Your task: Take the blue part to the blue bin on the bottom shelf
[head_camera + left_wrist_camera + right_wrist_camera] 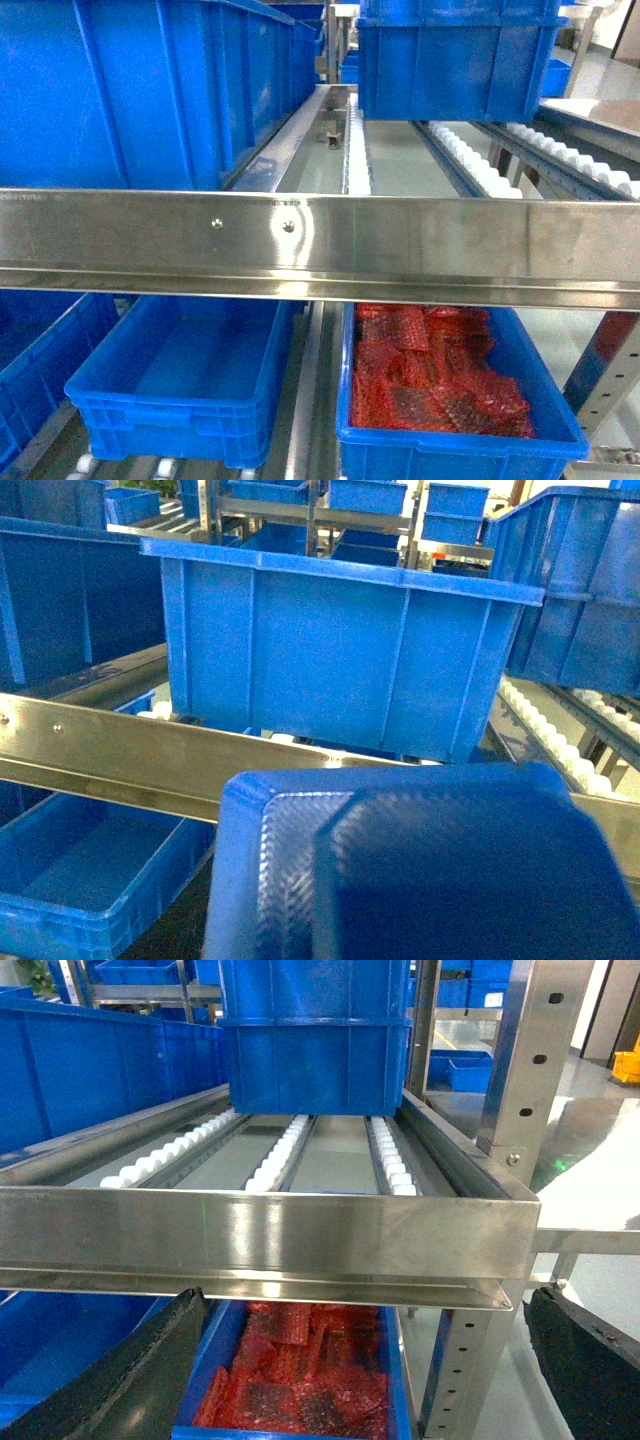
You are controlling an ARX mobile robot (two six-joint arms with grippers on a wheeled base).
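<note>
A blue part (430,870) fills the foreground of the left wrist view, right at the left gripper, whose fingers are hidden, so its grip cannot be told. Below and left of it sits the empty blue bin (185,375) on the bottom shelf (305,400), beside a bin of red packets (440,385). The right gripper (365,1360) stands wide, holding nothing. No writing is legible.

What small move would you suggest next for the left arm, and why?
Probably lower it toward the empty blue bin: the blue part fills the left wrist view's foreground, and that bin sits below it on the bottom shelf.
</note>
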